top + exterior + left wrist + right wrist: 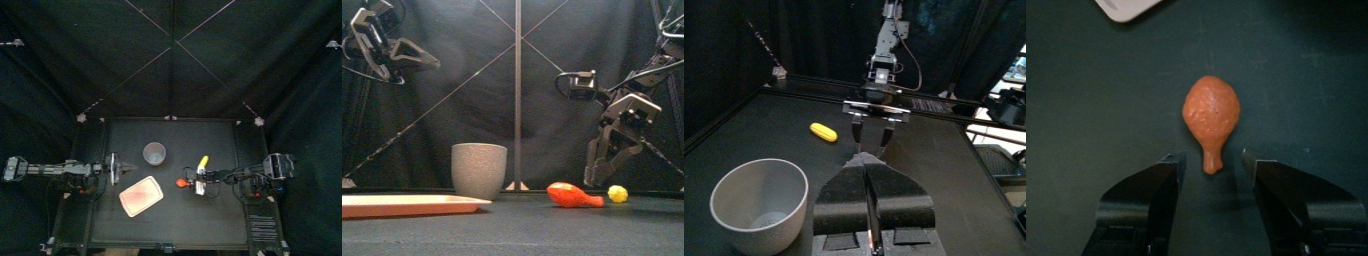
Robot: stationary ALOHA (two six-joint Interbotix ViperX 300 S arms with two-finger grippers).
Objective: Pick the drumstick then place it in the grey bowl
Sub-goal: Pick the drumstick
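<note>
The right gripper (1211,160), jaws spread open above the orange-red, club-shaped toy drumstick (1211,108), should descend straight and close across its thick body, not its thin stem.

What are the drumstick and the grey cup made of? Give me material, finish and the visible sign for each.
Drumstick: probably moulded plastic. It is bumpy at the thick end and evenly orange-red, with a slight sheen and no seams showing.
Grey cup: possibly ceramic or stone-look plastic. It is matt and faintly speckled, with a thick, rounded rim. The look alone cannot settle which.
</note>
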